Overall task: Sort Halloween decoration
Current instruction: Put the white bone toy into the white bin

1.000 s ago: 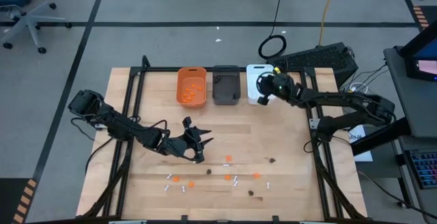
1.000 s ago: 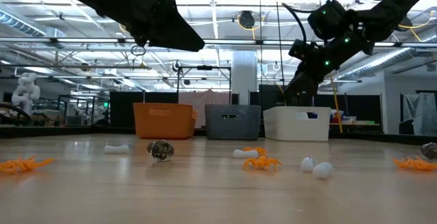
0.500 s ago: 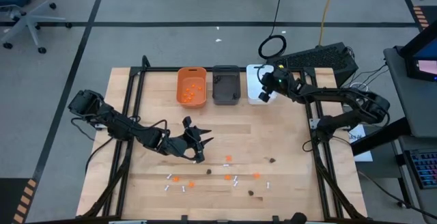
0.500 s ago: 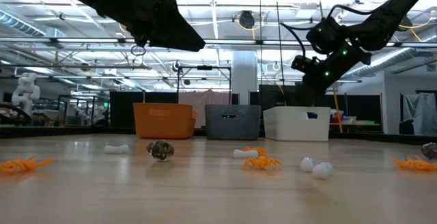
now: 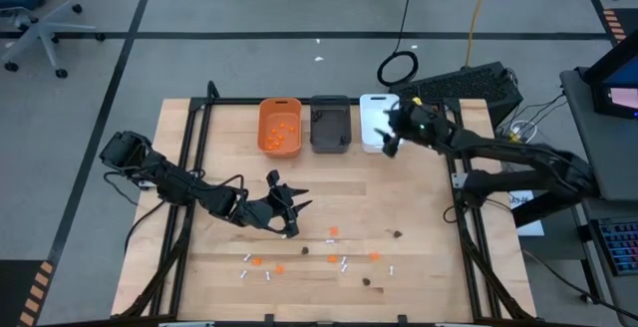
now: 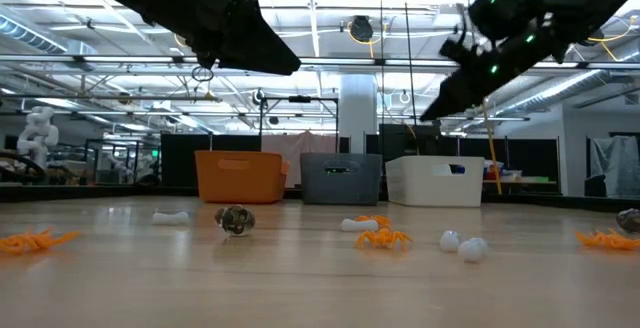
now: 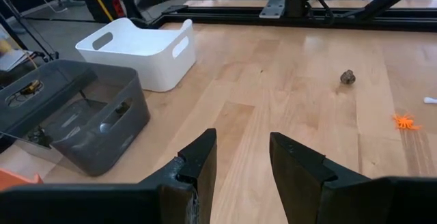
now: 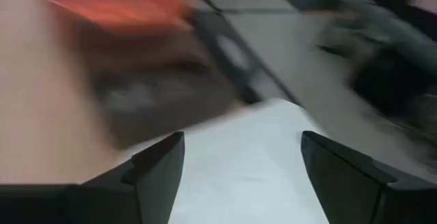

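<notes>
Over the white bin [image 5: 373, 128]: right gripper [image 5: 390, 140], fingers spread, empty.
Mid-table: left gripper [image 5: 290, 212] hovering, part-open, empty.
Pieces [image 5: 334, 260]: scattered across the near table.
Next: lift clear, choose one isolated piece.

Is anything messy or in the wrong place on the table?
Nothing looks broken or spilled. Small orange, dark and white pieces lie scattered on the table's near half, still unsorted. The orange bin, grey bin and white bin stand in a straight row.

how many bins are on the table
3, in a row along the table's far edge: orange bin on the left, dark grey bin in the middle, white bin partly under the right arm.
</notes>
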Tool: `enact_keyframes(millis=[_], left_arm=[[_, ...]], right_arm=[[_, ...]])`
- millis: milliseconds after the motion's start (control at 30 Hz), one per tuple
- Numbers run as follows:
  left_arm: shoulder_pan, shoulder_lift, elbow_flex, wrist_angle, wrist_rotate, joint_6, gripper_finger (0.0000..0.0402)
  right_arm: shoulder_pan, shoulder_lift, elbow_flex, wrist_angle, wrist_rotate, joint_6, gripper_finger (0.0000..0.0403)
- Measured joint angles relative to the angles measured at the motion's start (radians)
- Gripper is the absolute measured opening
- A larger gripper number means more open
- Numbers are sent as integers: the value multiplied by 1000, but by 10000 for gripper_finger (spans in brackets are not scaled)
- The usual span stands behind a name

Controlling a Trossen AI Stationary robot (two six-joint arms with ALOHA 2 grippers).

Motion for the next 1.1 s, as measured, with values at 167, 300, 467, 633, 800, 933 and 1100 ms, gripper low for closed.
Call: enact_keyframes(millis=[167,300,467,633,800,933,1100], left_arm=[[0,0,0,0,1,0,135],[-3,0,0,-9,27,0,135],[-44,0,0,-63,93,-2,135],[-121,0,0,-209,121,-148,135],[-205,8,0,-329,141,-277,135],[-253,13,1,-384,142,-336,135],[-276,64,1,-424,148,-367,134]], right_arm=[[121,-128,0,-113,-223,113,275],[253,-155,0,-168,-344,194,266],[479,-124,-1,-175,-304,231,254],[704,-51,-1,-69,-147,239,240],[856,82,-1,125,-49,209,224],[917,213,0,298,-41,179,213],[960,371,0,454,-41,181,205]])
